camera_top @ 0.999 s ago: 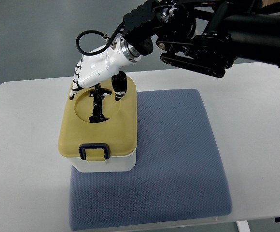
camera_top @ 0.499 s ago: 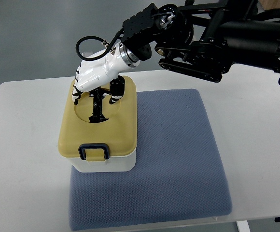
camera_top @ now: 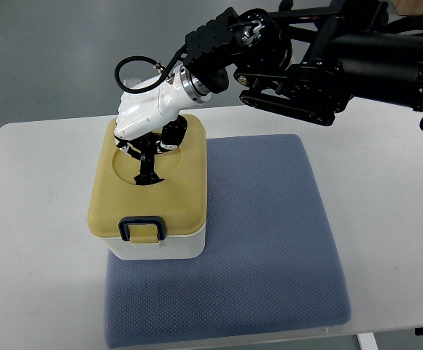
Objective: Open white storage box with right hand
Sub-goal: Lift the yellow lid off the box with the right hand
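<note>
Looking down now at the right hand [camera_top: 144, 120], its white shell hunched over the far part of the lid [camera_top: 149, 186], fingers curled downward into the round recess [camera_top: 135, 164] there. They've closed on the black handle [camera_top: 149, 169] in that recess. No left arm anywhere in our view.

And the storage box [camera_top: 157, 244] itself? It sits at about nine o'clock from the middle of the scene, on the left edge of a blue-grey mat [camera_top: 262, 240], which lies on a white table [camera_top: 29, 240]. White body, rounded corners, mustard-yellow lid on top, still seated flat all the way round. At the six o'clock edge of the lid there's a dark blue latch [camera_top: 143, 227], a squared loop folded down over the rim.

We'd judge it a light, rigid plastic piece: smooth, a bit slick, not fragile, liable to slide or tip if pulled sideways, though the mat's woven, pebbly surface should help. That latch looks like it may pin the lid, so lifting by the handle could simply bring the whole box up. The best hold, we reckon, is the handle for lifting, or the latch loop first.
</note>
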`<state>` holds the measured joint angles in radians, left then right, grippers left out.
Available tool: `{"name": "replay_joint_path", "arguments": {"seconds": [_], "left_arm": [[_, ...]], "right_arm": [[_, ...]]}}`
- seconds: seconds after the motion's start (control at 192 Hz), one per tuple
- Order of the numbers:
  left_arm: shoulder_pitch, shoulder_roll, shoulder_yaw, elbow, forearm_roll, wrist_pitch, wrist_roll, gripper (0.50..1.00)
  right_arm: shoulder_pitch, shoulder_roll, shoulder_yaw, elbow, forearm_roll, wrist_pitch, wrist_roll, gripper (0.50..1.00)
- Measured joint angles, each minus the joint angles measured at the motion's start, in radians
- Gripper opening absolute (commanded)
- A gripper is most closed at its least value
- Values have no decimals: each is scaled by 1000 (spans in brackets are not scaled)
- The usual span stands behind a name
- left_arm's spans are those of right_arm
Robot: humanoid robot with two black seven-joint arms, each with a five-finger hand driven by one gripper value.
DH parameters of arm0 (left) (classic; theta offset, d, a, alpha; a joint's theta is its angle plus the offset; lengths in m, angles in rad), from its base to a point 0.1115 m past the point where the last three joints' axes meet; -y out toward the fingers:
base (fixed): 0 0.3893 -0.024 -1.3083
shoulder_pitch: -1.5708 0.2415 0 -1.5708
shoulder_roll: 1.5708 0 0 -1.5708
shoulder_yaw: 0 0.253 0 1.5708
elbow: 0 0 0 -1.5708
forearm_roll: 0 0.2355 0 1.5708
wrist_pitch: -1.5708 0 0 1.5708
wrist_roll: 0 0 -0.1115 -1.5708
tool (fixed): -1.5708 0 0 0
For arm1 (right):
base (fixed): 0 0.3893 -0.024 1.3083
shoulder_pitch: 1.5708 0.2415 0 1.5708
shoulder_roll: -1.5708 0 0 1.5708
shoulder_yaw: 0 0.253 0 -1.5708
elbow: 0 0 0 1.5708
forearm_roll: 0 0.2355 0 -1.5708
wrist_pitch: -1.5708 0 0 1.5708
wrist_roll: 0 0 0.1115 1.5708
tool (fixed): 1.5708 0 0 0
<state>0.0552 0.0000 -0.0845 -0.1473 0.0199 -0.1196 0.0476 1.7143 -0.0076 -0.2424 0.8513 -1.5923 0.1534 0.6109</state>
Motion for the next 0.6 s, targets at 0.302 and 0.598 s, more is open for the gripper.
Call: {"name": "replay_joint_path", "arguments": {"seconds": [0.302, 0.598], "left_arm": [[0, 0, 0, 0, 0, 0, 0, 1000], [0, 0, 0, 0, 0, 0, 0, 1000]], "right_arm": [[6, -7, 12, 0, 10, 15, 0, 500], [59, -95, 72, 0, 31, 45, 0, 500]]}}
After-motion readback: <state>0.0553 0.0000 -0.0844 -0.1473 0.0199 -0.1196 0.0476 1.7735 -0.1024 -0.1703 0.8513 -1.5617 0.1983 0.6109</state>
